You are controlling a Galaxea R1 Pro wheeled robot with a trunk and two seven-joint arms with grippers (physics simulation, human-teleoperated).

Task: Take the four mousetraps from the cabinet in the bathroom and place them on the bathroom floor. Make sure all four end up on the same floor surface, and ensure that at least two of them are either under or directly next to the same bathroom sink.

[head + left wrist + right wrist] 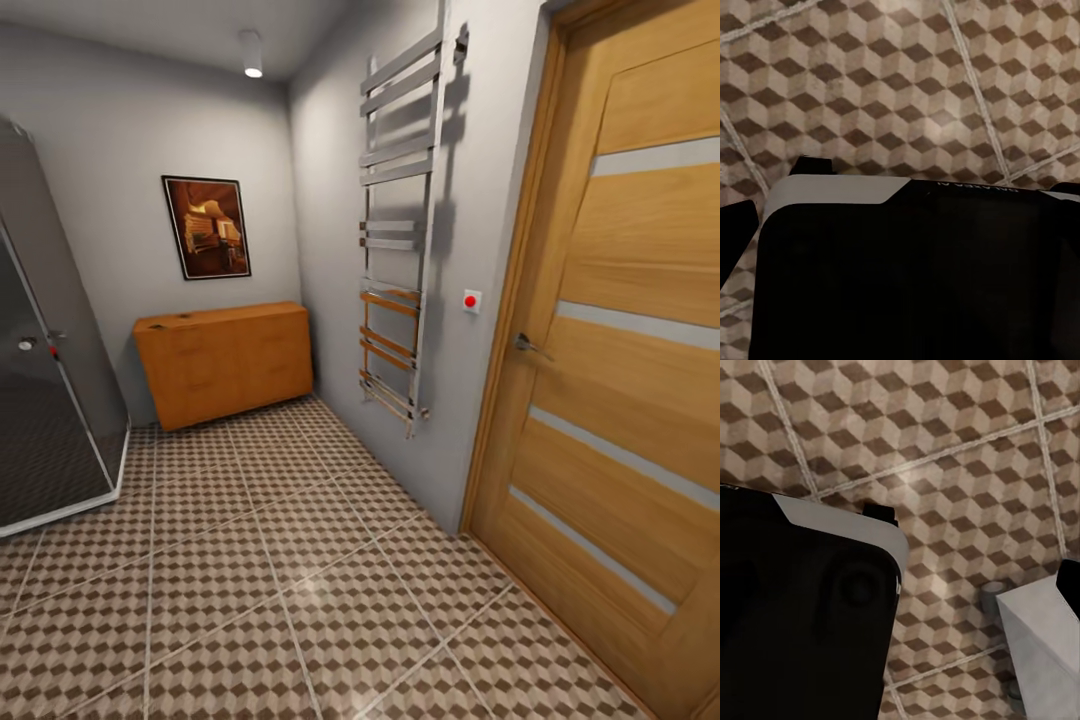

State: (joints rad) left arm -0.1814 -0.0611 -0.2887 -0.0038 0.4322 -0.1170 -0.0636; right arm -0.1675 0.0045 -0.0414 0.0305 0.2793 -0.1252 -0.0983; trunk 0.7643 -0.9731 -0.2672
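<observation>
You faced the cabinet [223, 362] at mid-left of the head view, against the far wall, across the bathroom floor [250, 590]. Whether either claw was clenched or released, you couldn't tell.

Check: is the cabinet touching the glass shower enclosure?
Apart. The head view shows the cabinet against the back wall and the shower enclosure to its left, with a strip of grey wall and bathroom floor between them.
</observation>
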